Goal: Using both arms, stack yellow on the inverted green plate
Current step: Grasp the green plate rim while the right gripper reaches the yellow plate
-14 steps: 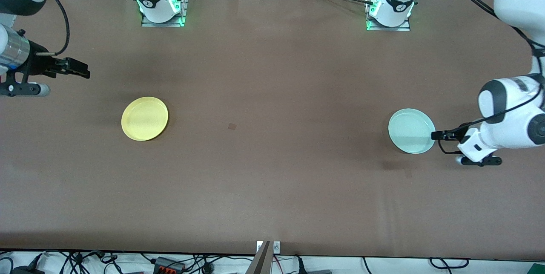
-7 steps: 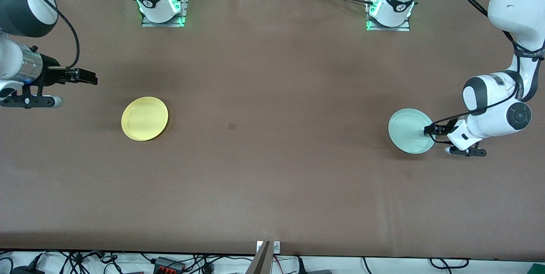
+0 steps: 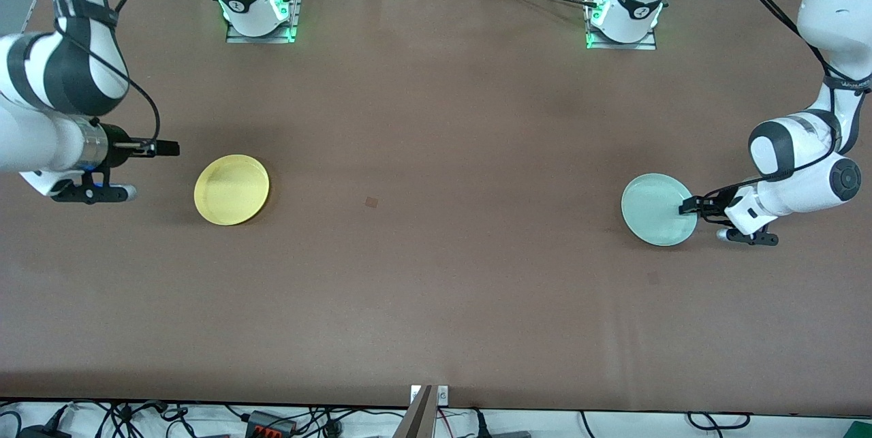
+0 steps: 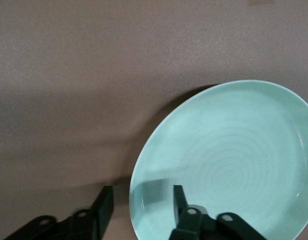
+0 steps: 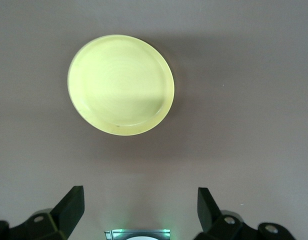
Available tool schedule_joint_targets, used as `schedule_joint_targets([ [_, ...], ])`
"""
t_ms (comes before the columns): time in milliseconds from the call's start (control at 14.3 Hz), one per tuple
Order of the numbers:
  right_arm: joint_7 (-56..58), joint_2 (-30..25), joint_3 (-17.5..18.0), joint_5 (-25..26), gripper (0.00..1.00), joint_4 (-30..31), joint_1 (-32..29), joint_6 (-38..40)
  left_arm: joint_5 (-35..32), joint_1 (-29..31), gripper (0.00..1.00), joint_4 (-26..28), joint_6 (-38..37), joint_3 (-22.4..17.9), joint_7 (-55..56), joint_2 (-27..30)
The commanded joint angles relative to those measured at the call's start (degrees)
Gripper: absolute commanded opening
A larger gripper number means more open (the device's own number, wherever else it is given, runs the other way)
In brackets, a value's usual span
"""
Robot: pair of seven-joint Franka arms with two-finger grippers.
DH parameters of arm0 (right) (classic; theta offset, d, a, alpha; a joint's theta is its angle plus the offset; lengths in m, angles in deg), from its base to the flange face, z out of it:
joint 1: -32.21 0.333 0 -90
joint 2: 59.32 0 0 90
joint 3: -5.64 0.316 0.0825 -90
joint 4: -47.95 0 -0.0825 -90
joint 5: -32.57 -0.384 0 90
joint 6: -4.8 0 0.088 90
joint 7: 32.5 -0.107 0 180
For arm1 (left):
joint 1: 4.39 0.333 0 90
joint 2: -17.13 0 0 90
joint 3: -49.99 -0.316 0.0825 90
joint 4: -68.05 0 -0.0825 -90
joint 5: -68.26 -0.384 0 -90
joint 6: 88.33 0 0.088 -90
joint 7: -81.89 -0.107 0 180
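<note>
Two plates lie well apart on the brown table (image 3: 436,274). From the green plate (image 3: 655,210), whose rim the left gripper (image 3: 684,207) straddles without clamping, the yellow plate (image 3: 231,189) lies toward the right arm's end, near the spread right gripper (image 3: 170,148).

Pale yellow plate (image 3: 231,189), mint-green plate (image 3: 655,209) with faint concentric rings

My left gripper (image 3: 683,207) sits low at the left arm's end of the table, its fingers (image 4: 180,200) straddling a rim with a gap between them. My right gripper (image 3: 174,148) hangs high, pointing steeply down, jaws spread wide, at the right arm's end.
</note>
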Motion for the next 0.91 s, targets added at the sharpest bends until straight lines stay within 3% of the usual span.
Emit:
schedule_joint_targets([
  [0,-0.28,4.65,0.06,0.85,1.0,-0.41,-1.11,-1.28,1.56,0.72,0.3,0.18,0.34,0.9,-2.7,0.15],
  [70,-0.37,6.05,0.06,0.85,1.0,-0.32,-1.46,-1.89,1.56,0.72,0.17,0.09,0.34,0.9,-2.79,0.15],
  [210,-0.45,8.96,0.15,0.76,1.0,-0.41,-1.64,-3.21,1.56,0.9,0.02,0.0,0.34,0.9,-2.79,0.15],
  [631,-0.46,15.11,0.15,0.67,1.0,-0.14,-2.69,-8.92,1.39,0.28,0.01,-1.13,-0.18,0.99,-2.79,2.51],
  [841,-0.46,17.84,0.15,0.67,1.0,-0.14,-3.83,-11.03,0.86,-0.33,0.01,-3.5,-5.0,1.6,-2.44,5.59],
])
